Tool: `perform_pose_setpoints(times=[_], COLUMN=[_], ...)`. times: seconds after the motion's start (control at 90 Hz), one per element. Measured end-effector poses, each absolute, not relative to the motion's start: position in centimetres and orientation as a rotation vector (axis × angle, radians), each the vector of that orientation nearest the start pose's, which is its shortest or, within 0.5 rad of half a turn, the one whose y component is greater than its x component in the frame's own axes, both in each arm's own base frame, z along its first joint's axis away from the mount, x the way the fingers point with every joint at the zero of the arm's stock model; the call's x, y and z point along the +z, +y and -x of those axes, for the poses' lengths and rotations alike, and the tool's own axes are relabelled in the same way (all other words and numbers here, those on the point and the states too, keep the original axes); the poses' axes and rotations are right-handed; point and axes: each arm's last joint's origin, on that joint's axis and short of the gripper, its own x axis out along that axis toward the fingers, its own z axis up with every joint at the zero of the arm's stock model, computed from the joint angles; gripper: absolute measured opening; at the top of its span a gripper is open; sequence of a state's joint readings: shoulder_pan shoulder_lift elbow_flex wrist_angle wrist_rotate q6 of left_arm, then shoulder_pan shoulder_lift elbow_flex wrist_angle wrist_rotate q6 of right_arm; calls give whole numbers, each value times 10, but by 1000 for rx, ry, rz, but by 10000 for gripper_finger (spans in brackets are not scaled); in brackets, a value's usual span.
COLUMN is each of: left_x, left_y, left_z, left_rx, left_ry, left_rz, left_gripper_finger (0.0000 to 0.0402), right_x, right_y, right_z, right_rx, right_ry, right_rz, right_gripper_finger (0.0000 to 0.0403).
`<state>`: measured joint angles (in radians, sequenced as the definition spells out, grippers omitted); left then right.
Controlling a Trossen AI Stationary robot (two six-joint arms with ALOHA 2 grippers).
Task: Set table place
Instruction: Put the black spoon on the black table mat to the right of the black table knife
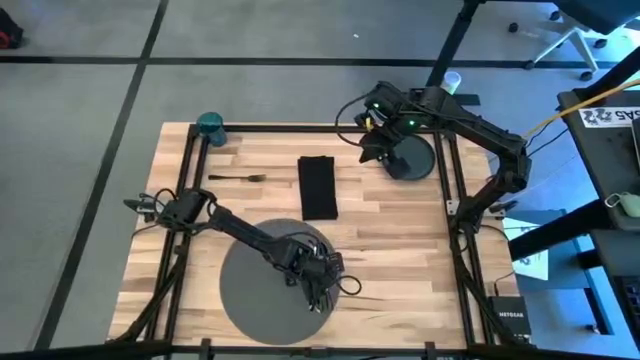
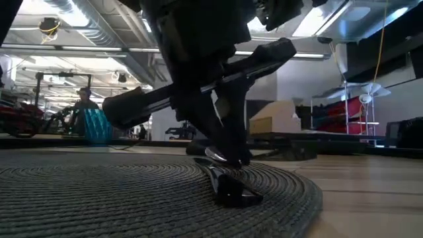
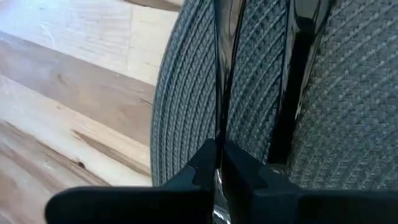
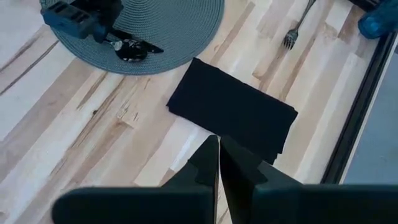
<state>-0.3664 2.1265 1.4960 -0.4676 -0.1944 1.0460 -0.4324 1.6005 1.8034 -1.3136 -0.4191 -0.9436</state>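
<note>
From above, the light wood table (image 1: 400, 230) carried a round grey mat (image 1: 245, 280) near its front edge, left of centre, and the left gripper (image 1: 322, 285) was down at the mat's right rim, where a spoon (image 1: 348, 286) showed just beside it at the rim. A black napkin (image 1: 318, 187) lay in the middle of the table, a fork (image 1: 236, 177) lay to its left, and a teal cup (image 1: 211, 125) stood at the far left corner. The right gripper (image 1: 376, 150) hung at the left rim of a dark round plate (image 1: 413, 158) near the far right corner. At table height, the left gripper (image 2: 228, 158) stood low over the woven mat (image 2: 99, 192), its tips pressed together on the spoon's handle, and the cup (image 2: 96, 125) showed far behind. The left wrist camera showed that arm's fingers (image 3: 202, 165) closed together over the mat (image 3: 348, 112), beside bare table planks (image 3: 68, 93). The right wrist camera showed its own fingers (image 4: 208, 158) shut with nothing between them, above the napkin (image 4: 233, 109), with the fork (image 4: 297, 28), the cup (image 4: 379, 22), the mat (image 4: 180, 25) and the left gripper (image 4: 134, 50) farther off.
</note>
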Motion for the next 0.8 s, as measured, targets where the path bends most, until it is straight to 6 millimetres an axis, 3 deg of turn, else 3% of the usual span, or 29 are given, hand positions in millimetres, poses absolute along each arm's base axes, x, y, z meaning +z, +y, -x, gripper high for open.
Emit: perform_pose_setpoints(times=[0.8], left_x=[136], left_y=[-152], left_z=[-410], left_rx=[-782], left_ry=[895], left_rz=[-1321], left_gripper_finger=[0], right_x=[391], right_y=[-114], right_z=[-274], right_rx=[453], right_ry=[913], right_rz=[398], right_gripper_finger=[0])
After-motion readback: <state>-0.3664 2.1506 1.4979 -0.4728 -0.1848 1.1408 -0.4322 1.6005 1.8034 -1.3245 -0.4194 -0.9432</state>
